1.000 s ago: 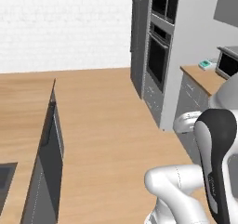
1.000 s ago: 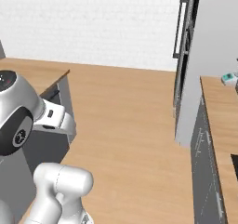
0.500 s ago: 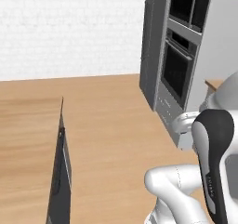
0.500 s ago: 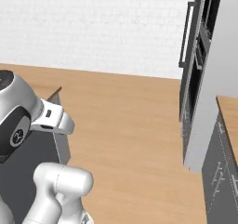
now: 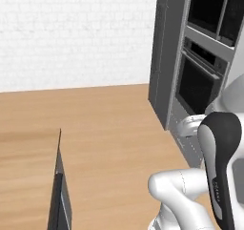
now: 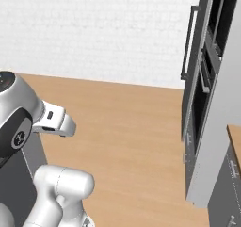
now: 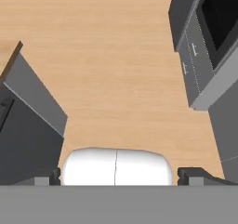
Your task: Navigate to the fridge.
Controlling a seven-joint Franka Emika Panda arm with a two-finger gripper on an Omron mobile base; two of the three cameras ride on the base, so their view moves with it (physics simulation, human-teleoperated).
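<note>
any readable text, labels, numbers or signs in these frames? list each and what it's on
None readable.
Tall oven unit: doors and panels plain dark grey, no print visible.
White brick wall: bare, no sign.
Dark counter unit: plain faces, no label.
Claw: no marking visible on the dark tips.
</note>
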